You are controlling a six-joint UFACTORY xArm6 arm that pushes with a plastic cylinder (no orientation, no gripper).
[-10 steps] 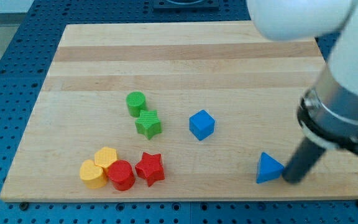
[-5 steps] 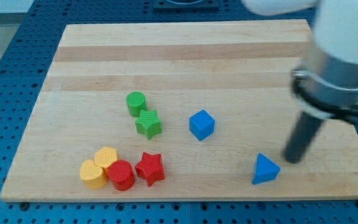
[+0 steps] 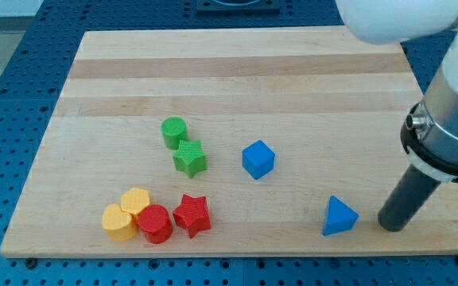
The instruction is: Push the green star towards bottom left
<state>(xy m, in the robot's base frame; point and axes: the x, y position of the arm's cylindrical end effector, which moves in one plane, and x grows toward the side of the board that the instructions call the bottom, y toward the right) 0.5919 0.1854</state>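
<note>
A wooden board (image 3: 237,79) lies on a blue perforated table (image 3: 6,71) and carries 8 small blocks. The green star (image 3: 189,159) sits left of the board's centre, touching the green cylinder (image 3: 174,132), which stands just above it and slightly toward the view's left. The blue cube (image 3: 258,159) rests to the star's right, near but apart from it. A cluster of 4 blocks occupies the board's lower left: 2 yellow blocks, the upper yellow hexagon (image 3: 136,202) and the lower yellow heart (image 3: 118,222), touch each other; the red cylinder (image 3: 155,223) is pressed against them on their right; and the red star (image 3: 192,214) touches that cylinder's right side. The blue triangular block (image 3: 339,216) lies alone near the board's lower right. The arm (a white body ending in a dark collar and straight dark rod) enters from the view's upper right; it carries no claw, so no jaw state applies. My tip (image 3: 391,227) rests on the board just right of the blue triangular block, with a narrow gap visible between them, and well apart from the green star, which lies far toward the view's left.
</note>
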